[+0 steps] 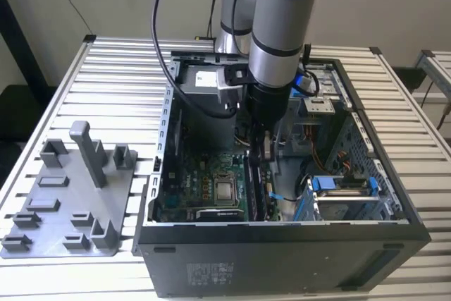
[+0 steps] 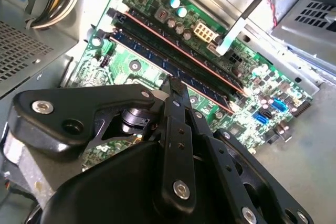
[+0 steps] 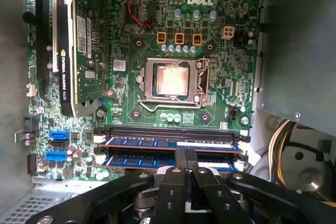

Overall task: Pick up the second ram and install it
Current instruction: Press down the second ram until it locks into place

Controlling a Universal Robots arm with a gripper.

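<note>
The open computer case [image 1: 282, 244] lies on the table with its motherboard [image 3: 220, 72] facing up. Two long memory sticks stand side by side in the slots beside the processor socket [image 3: 170, 80]. The second ram [image 3: 139, 161] [image 2: 152, 57] is the one nearer my gripper, and it sits in its slot. My gripper [image 3: 185, 157] [image 2: 174, 84] [image 1: 261, 151] reaches down into the case with its fingers shut together, and their tip is at the middle of that stick's top edge. The stick runs crosswise to the fingers and is not between them.
A grey fixture tray [image 1: 63, 202] with upright posts lies at the exterior view's left of the case. Inside the case are a grey power-supply box [image 1: 204, 82], a graphics card [image 3: 65, 51], a drive cage with blue tabs [image 1: 345, 188] and cable bundles [image 3: 281, 140].
</note>
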